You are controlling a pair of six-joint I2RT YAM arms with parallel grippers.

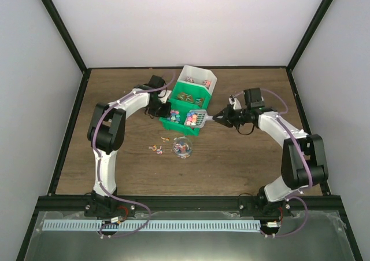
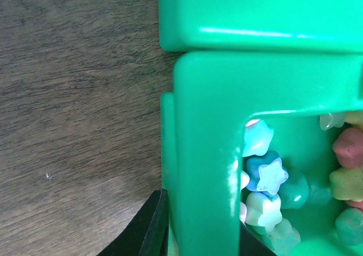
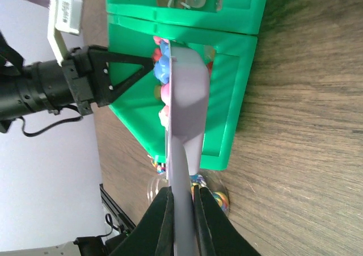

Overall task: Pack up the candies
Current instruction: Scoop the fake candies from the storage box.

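gripping grey scoop (image 3: 190, 91) in right tool (image 3: 180, 210) to lift candies (image 2: 271, 175); clamping green bin (image 2: 204, 125) wall with left tool (image 2: 198, 239), likely steadying it.

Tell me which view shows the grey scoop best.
Top external: the scoop faces the camera, candies inside. Right wrist shows it edge-on, handle pinched in the right gripper. Left wrist shows none of it.

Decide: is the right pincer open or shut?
Shut on the grey scoop: in the right wrist view, the right pincer has both fingers pressed flat against the scoop's handle, with no gap showing.
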